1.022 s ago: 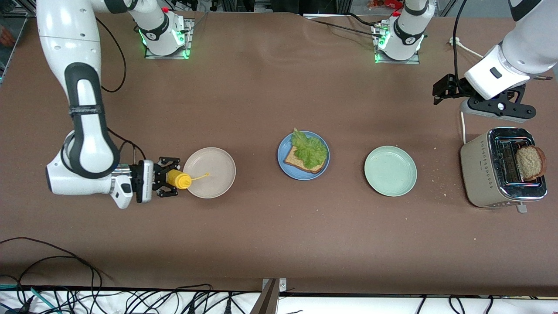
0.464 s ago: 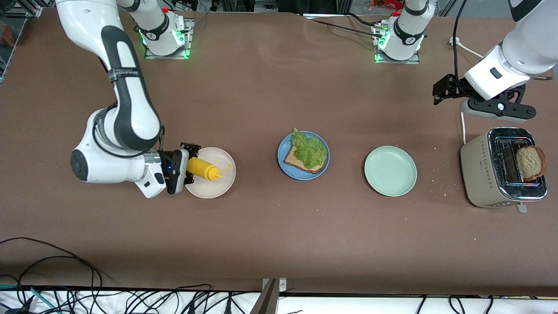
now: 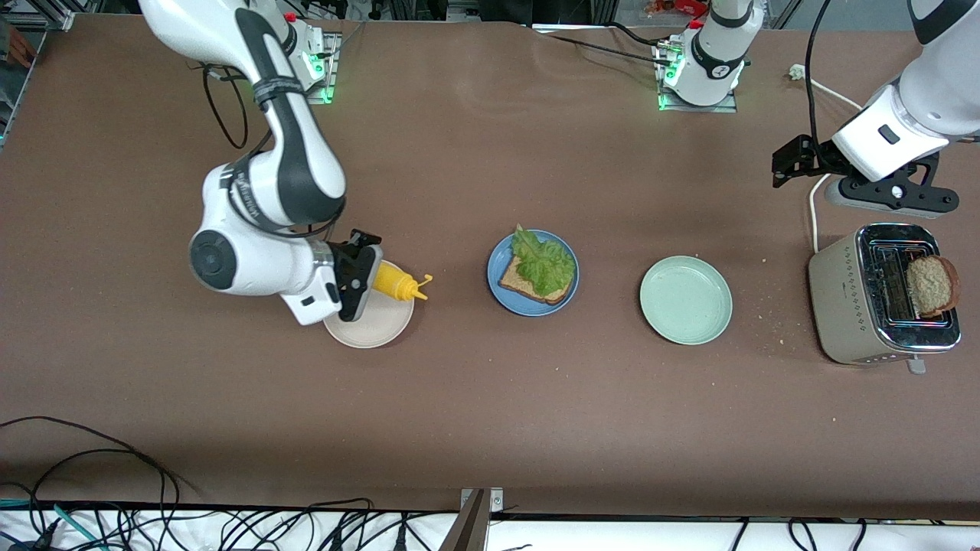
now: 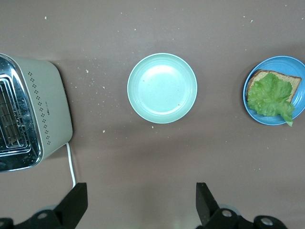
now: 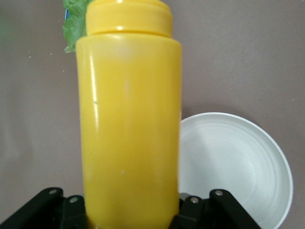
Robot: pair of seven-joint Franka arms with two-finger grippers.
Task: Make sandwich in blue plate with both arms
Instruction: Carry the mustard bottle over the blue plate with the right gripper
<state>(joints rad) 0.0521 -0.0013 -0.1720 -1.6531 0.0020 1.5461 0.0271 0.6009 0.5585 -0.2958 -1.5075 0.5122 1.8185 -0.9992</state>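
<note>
Between the right gripper's (image 3: 373,274) shut jaws lies a yellow squeeze bottle (image 3: 398,284), held on its side over the beige plate (image 3: 373,327), nozzle aimed at the blue plate (image 3: 498,265). That plate carries one bread slice (image 3: 520,286) topped with lettuce (image 3: 544,264). Over the counter (image 3: 490,398) beside the toaster (image 3: 842,306), the left gripper (image 4: 140,202) waits, jaws spread wide and empty.

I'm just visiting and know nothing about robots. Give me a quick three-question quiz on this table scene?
1. True or false: the right gripper is shut on a yellow bottle.
2. What lies on the bread in the blue plate? A) cheese B) lettuce C) tomato
3. Fill in: the other slice sticks out of the ____.

Key: 1 true; 2 B; 3 toaster.
</note>
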